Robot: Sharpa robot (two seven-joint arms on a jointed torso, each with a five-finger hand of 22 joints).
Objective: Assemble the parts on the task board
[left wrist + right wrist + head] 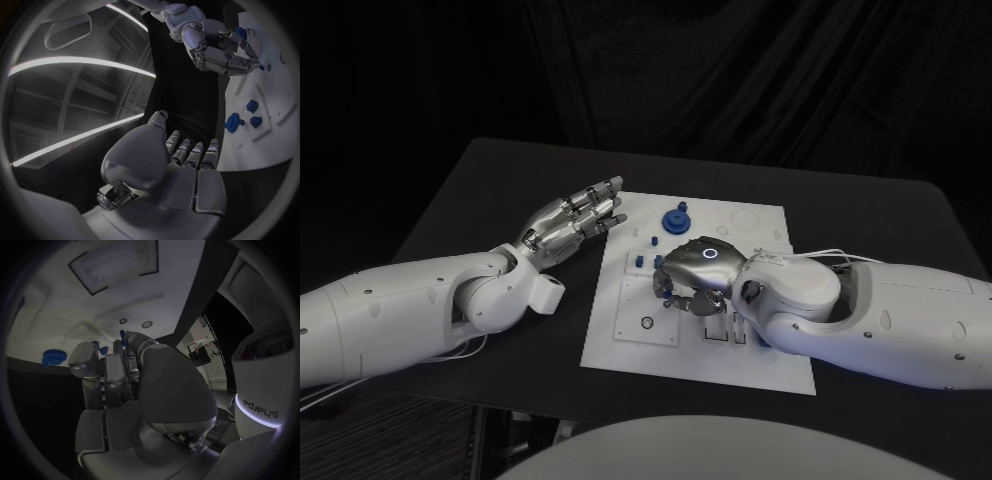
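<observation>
The white task board point(733, 350) lies in the middle of the black table. A round blue part point(678, 218) stands near its far edge, also seen as the blue part point(234, 122) and the blue part point(53, 356). Small blue pegs point(635, 262) stand on the board's left side. My right hand point(697, 275) hovers low over the board's middle, fingers curled downward. One small blue part shows right at its fingertips point(119, 360); whether it is pinched is hidden. My left hand point(574, 220) floats at the board's left edge, fingers stretched out and holding nothing.
The black table point(488, 190) extends left and beyond the board. The board point(269, 100) carries several more small blue parts point(252, 105) and empty sockets. My right forearm point(877, 315) covers the board's right side.
</observation>
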